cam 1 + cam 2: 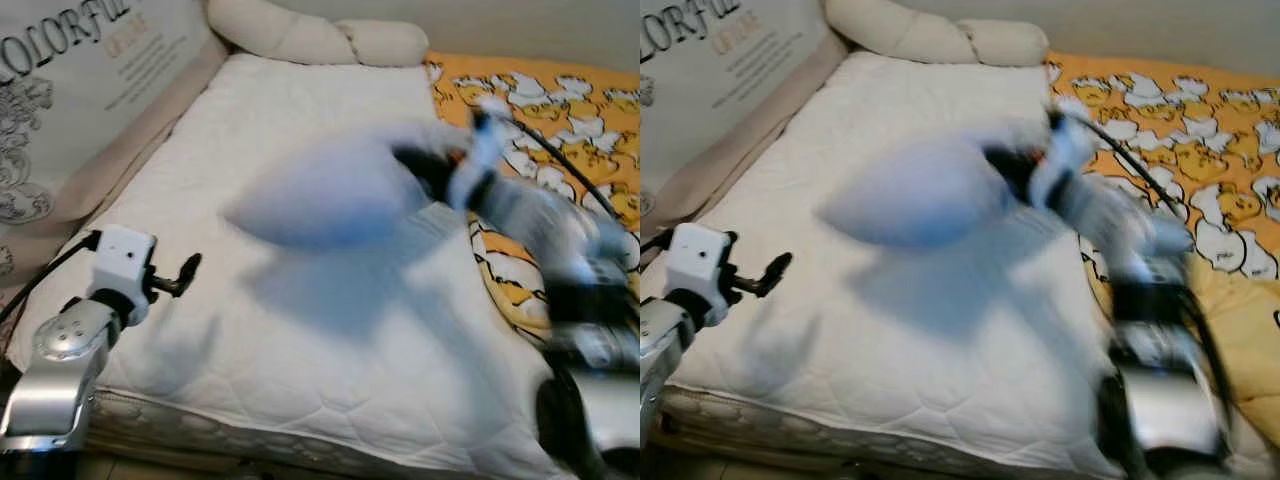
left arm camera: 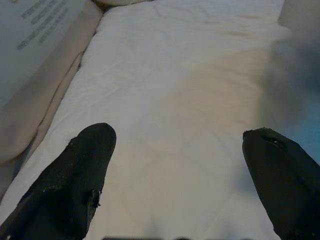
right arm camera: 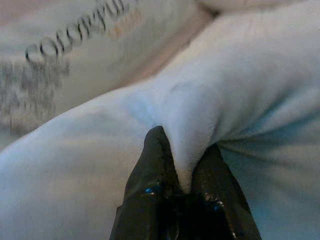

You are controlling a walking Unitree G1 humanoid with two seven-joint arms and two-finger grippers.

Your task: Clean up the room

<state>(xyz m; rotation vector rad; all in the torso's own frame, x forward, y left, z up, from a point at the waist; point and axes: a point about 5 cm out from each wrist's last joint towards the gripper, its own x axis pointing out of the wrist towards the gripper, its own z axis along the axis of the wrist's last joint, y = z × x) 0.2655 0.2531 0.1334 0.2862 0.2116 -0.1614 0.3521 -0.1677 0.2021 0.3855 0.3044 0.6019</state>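
A: What's nearest, and how many claws do you count?

B: Two. The left gripper (image 1: 190, 268) sits low at the near left edge of the one white mattress (image 1: 330, 330), its two black fingers (image 2: 75, 185) spread wide with nothing between them, only quilted fabric beyond.

A: And the other?

B: The right gripper (image 3: 185, 175) is raised over the middle of the mattress, further in and to the right of the left one. Its arm is blurred in the head views. Its two fingers are pinched tight on a fold of one pale blue pillow (image 1: 320, 195).

A: Where is that pillow exactly?

B: In the air above the mattress, hanging off the right gripper's tips and stretching away from them toward the left side. It is blurred too; a shadow lies on the mattress under it.

A: What's past the claws?

B: To the right of the right gripper, one orange sheet with duck prints (image 1: 560, 110). Left of the left gripper, one printed headboard panel (image 1: 70, 90) with lettering. Farthest, at the head of the mattress, two cream cushions (image 1: 310, 35) end to end.
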